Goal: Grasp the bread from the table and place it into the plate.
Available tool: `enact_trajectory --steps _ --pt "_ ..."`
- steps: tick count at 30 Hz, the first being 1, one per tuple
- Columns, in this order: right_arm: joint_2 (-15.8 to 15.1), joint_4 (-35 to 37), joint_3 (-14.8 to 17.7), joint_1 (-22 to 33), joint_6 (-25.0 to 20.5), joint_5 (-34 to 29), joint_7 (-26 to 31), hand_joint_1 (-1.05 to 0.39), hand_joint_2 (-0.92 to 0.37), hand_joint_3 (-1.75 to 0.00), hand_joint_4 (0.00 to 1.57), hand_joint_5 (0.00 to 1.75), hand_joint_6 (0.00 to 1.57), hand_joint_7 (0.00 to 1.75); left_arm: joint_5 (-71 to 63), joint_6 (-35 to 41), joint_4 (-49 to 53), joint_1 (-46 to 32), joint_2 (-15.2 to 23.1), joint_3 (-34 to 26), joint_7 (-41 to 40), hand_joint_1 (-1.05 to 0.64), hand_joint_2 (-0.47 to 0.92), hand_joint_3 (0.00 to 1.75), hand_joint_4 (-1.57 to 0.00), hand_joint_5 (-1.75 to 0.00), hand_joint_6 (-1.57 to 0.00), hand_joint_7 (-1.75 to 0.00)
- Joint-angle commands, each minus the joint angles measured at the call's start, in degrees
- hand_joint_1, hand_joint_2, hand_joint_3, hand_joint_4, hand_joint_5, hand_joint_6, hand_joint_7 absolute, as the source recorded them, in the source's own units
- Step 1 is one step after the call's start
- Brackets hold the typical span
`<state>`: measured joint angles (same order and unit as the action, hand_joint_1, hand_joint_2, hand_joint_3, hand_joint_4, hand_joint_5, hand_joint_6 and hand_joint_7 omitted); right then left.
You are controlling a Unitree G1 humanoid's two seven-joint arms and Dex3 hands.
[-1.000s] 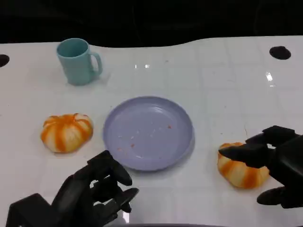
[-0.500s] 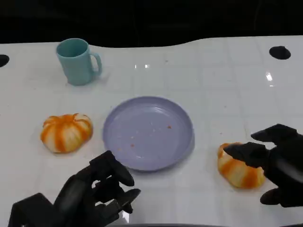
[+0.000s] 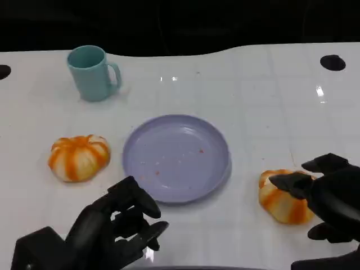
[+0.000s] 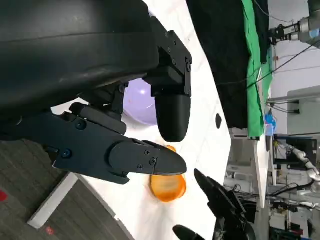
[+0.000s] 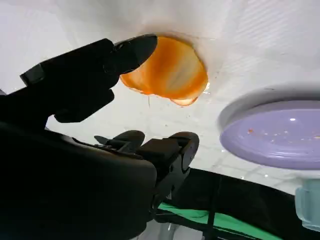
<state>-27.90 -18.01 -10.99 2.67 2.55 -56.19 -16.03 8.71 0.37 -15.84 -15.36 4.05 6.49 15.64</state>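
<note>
Right hand [image 3: 329,197], fingers apart, straddles the right bread [image 3: 283,196]; plate [image 3: 176,157] lies left; left hand [image 3: 112,228] curled, idle.

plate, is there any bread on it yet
No, the plate holds only crumbs; both bread rolls lie on the table beside it.

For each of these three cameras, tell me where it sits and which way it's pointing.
Head view: high on the robot, looking down at the table, plate, mug and two breads; both hands low in frame.
Left wrist view: behind the left hand, turned sideways, facing the plate's edge and the right bread.
Right wrist view: behind the right hand, facing that bread.
All three share the right bread and plate.
</note>
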Motion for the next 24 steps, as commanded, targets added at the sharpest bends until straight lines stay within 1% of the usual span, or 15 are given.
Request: enact_trajectory --steps 1,5,17,24 --pt "0.1 3.2 -1.0 -1.7 -0.9 -0.5 1.5 -0.40 -0.76 -0.01 0.26 0.36 0.43 0.00 -0.1 -0.1 0.0 -0.2 0.4 -0.2 -0.2 -0.51 0.92 0.25 -0.64 -1.75 -0.42 -1.73" --pt "0.0 6.5 -2.1 -3.4 -0.8 -0.5 2.8 -0.42 -0.78 -0.01 0.27 0.34 0.42 0.00 -0.1 0.0 -0.2 -0.3 0.3 -0.2 -0.4 -0.51 0.92 0.25 -0.63 -1.75 -0.42 -1.74" --pt "0.7 15.0 -6.2 -8.5 -2.8 -0.6 4.6 -0.45 -0.84 -0.01 0.30 0.29 0.43 0.01 -0.6 -0.1 -0.1 -0.2 0.2 -0.1 -0.7 -0.53 0.92 0.25 -0.64 -1.75 -0.43 -1.73" --pt "1.2 18.6 -7.7 -10.8 -3.7 1.5 3.4 -0.44 -0.87 -0.01 0.32 0.25 0.43 0.01 -0.5 -0.3 -0.2 -0.3 0.1 -0.1 -0.6 -0.53 0.92 0.25 -0.64 -1.75 -0.43 -1.72"
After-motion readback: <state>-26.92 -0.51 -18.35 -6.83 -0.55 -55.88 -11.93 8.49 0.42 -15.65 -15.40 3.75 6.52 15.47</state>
